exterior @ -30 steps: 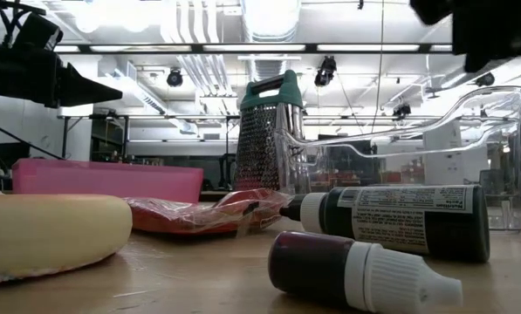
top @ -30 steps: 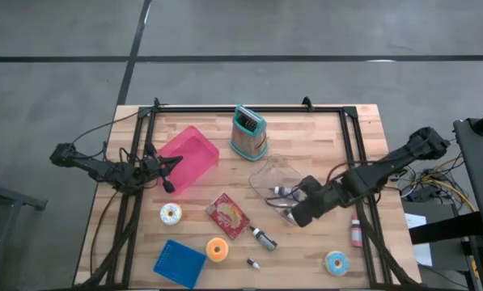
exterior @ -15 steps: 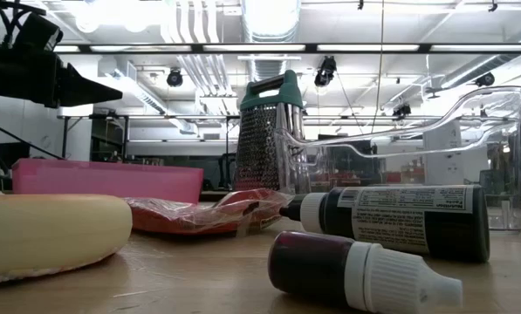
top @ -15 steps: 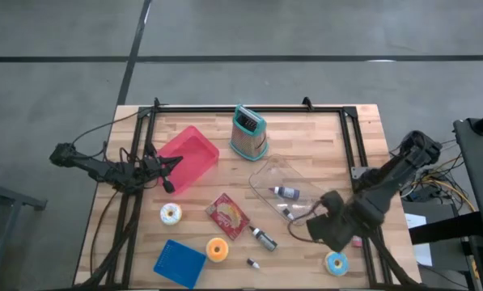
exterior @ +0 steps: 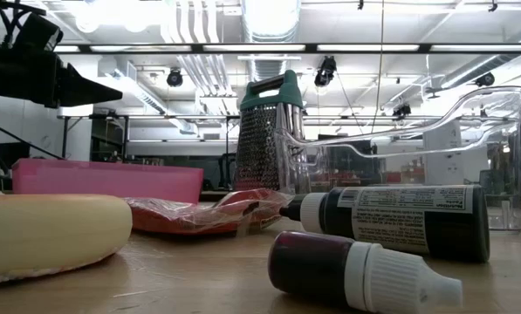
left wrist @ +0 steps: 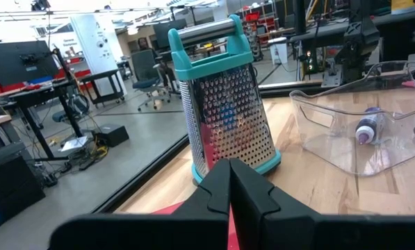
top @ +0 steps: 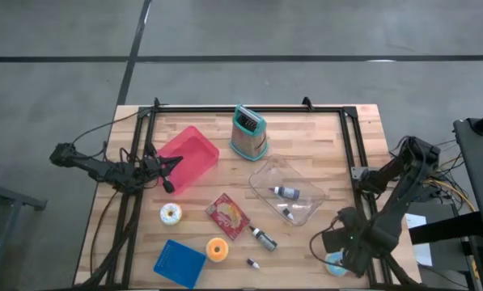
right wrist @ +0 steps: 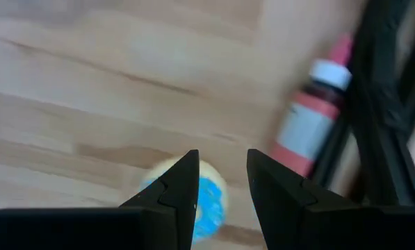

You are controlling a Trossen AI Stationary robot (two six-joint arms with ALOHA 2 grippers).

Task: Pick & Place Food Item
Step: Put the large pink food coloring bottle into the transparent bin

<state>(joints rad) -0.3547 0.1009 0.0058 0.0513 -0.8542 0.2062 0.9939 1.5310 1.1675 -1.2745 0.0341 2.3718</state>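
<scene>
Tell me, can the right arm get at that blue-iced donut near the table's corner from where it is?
Probably yes. The right gripper hangs open right above the blue-iced donut, with the black frame rail near it; the pink bottle lies off to one side.

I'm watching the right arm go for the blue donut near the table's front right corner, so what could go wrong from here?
1. The right gripper is open above the blue-iced donut, but the donut sits off to one side of the gap, so a finger may land on it.
2. The pink-capped bottle lies close by and could get knocked.
3. The donut lies near the table edge, so a push could send it off.
</scene>
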